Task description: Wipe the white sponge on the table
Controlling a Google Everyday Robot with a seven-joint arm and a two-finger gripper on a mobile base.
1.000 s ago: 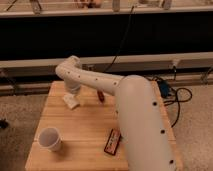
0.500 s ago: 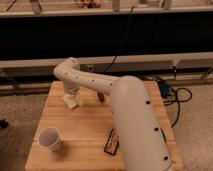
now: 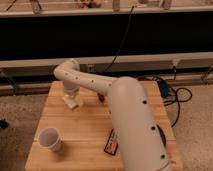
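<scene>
One pincer (image 3: 71, 95) at white sponge (image 3: 73, 104), nr far-left corner of table (image 3: 85, 131).

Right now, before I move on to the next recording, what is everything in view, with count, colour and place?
table: one, light wood planks, centre of view.
white sponge: one, off-white, far left part of the table, right below the gripper.
paper cup: one, white, upright, near left corner of the table.
packet: one, dark with red, lying flat near the front edge, beside the arm.
small red object: one, far side of the table, partly hidden by the arm; kind unclear.
cables: a bundle, black with a blue piece, on the floor to the right of the table.
arm: one, white, reaching from the near right to the far left.
gripper: one, white, pointing down onto the sponge.
</scene>
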